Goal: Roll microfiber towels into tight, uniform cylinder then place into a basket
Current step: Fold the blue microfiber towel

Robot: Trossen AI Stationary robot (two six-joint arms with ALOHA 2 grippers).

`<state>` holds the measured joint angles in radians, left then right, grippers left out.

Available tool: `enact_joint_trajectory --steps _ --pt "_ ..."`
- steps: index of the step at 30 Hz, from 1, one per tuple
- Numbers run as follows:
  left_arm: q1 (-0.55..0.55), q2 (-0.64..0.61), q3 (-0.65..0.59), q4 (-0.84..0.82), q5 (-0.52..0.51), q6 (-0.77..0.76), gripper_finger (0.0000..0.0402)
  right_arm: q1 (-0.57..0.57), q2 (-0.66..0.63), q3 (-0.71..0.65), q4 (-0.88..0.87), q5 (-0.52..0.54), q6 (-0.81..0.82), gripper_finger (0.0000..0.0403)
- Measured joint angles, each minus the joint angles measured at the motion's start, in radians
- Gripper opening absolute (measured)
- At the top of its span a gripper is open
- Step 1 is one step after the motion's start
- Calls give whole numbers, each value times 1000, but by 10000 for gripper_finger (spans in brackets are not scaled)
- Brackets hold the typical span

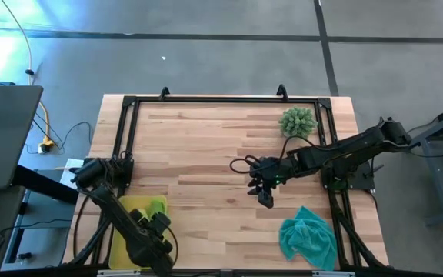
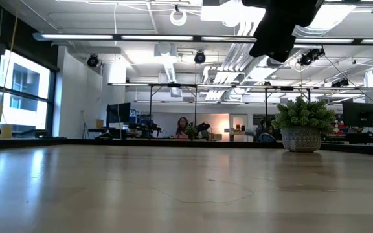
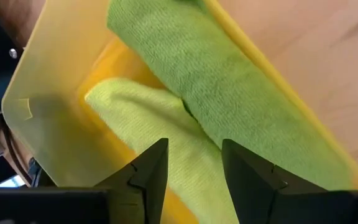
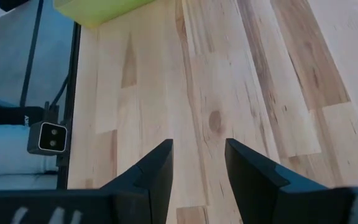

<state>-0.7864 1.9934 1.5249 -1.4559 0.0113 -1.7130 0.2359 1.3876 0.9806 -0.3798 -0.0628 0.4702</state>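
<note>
The yellow basket (image 1: 133, 209) stands at the table's near left corner. Two lime green towels lie rolled side by side in it, a darker one (image 3: 229, 87) and a paler one (image 3: 148, 124). My left gripper (image 3: 194, 171) is open over the paler roll, and I see no touch; it also shows in the high view (image 1: 158, 231). The teal towel (image 1: 308, 237) lies crumpled on the table at the near right. My right gripper (image 1: 264, 194) is open and empty above bare wood near the table's middle, to the far left of the teal towel.
A spiky green plant in a pot (image 1: 298, 121) stands at the far right and also shows in the low view (image 2: 301, 123). A black frame (image 1: 129, 131) runs along the table's edges. Bare wood lies between the basket and the teal towel.
</note>
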Motion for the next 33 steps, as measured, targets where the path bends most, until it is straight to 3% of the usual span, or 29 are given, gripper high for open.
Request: enact_joint_trajectory --steps 4,9,20,22,27,33 --pt "-18 0 0 -3 -22 0 138 0 0 0 0 0 0 139" --pt "-8 1 47 -24 -181 12 135 0 0 0 0 0 0 139" --pt "85 1 147 78 -760 290 133 0 0 0 0 -1 0 139" --pt "117 2 147 120 -815 354 133 0 0 0 0 -1 0 139" --pt "196 2 146 275 -728 546 133 0 0 0 -1 -1 0 139" --pt "228 1 146 538 -589 1012 133 0 0 0 0 -1 0 139"
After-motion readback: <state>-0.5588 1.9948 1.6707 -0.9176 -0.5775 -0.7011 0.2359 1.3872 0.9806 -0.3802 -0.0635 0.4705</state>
